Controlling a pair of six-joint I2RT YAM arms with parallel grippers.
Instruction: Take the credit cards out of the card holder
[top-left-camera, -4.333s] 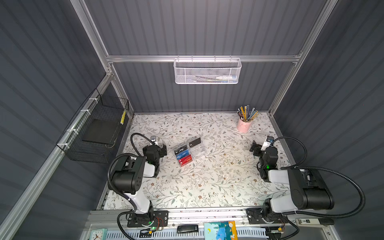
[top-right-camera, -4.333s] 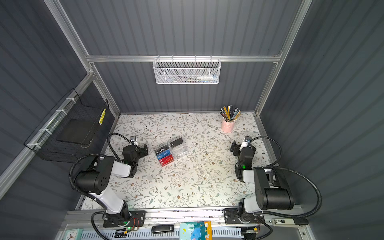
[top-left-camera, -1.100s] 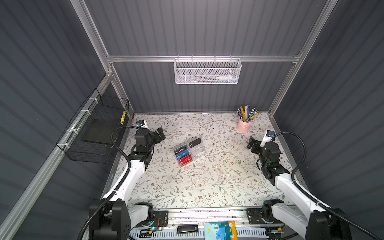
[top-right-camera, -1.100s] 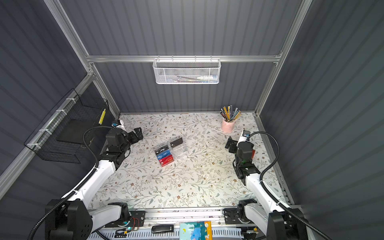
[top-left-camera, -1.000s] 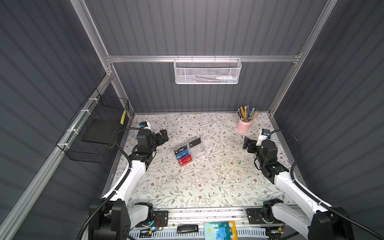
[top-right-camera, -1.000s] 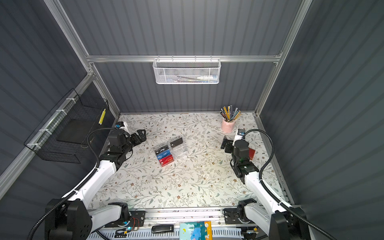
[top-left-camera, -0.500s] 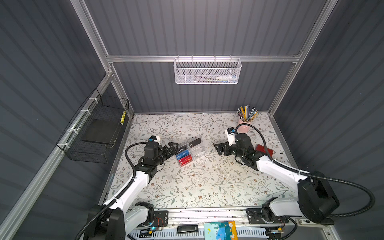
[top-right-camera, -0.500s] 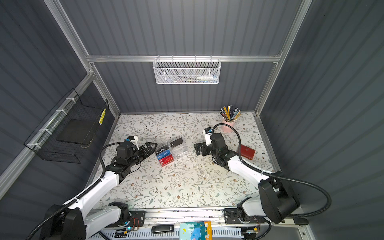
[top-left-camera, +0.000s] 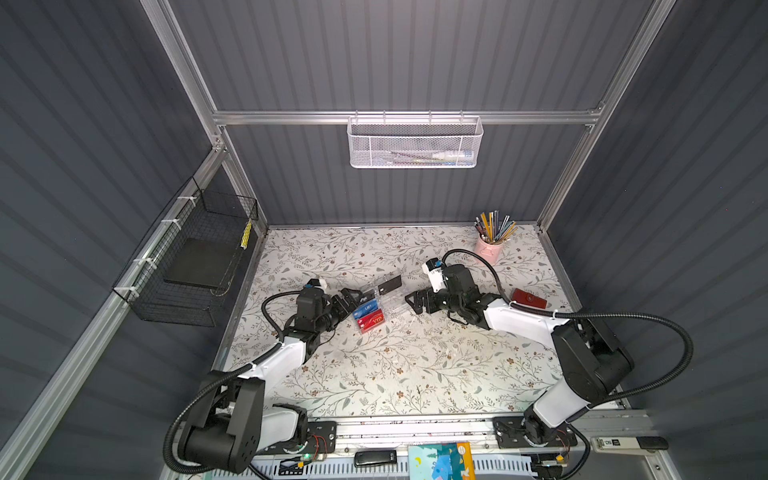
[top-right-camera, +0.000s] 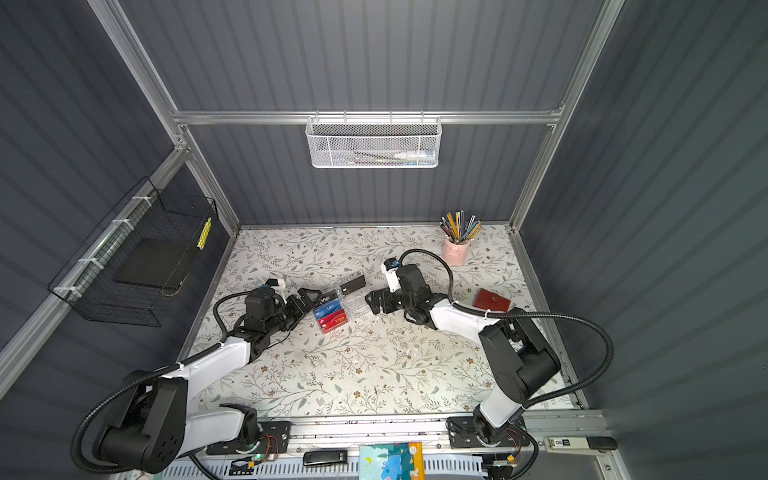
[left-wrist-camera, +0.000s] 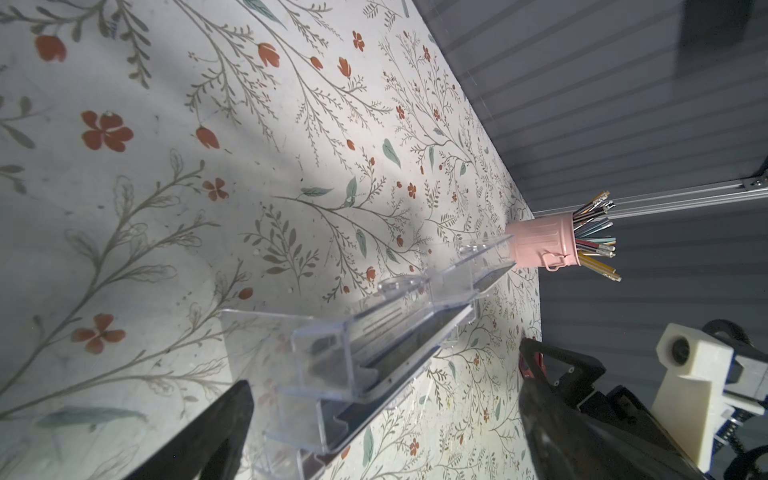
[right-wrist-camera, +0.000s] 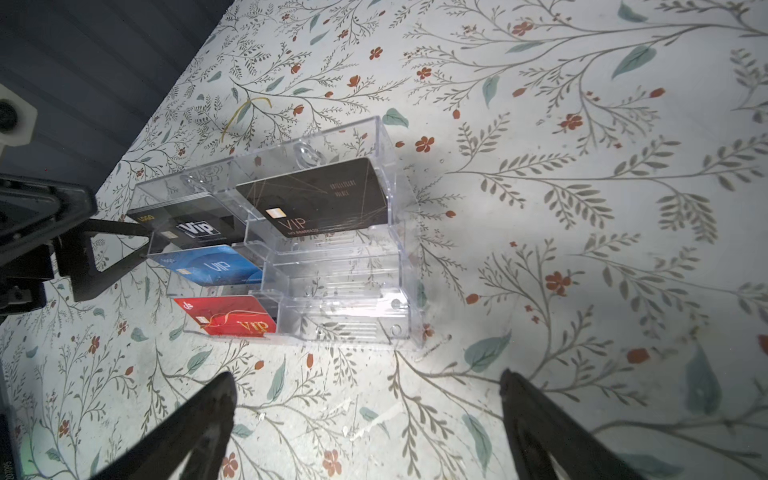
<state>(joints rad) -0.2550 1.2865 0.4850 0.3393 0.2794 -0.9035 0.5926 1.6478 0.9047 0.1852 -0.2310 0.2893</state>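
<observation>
L hand (top-left-camera: 348, 300) now beside rack (top-left-camera: 391, 300) | R hand (top-left-camera: 410, 302) likewise, opp. side

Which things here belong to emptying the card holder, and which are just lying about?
Belongs to the job: clear acrylic rack holding black, blue and red VIP cards.

Just lying about: red wallet, closed, at the right edge of the table; pink pencil cup; white mesh basket; black wire basket.

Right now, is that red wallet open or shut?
Shut: in both top views the red wallet lies flat with only its outer cover showing, no sleeves or cards visible.
</observation>
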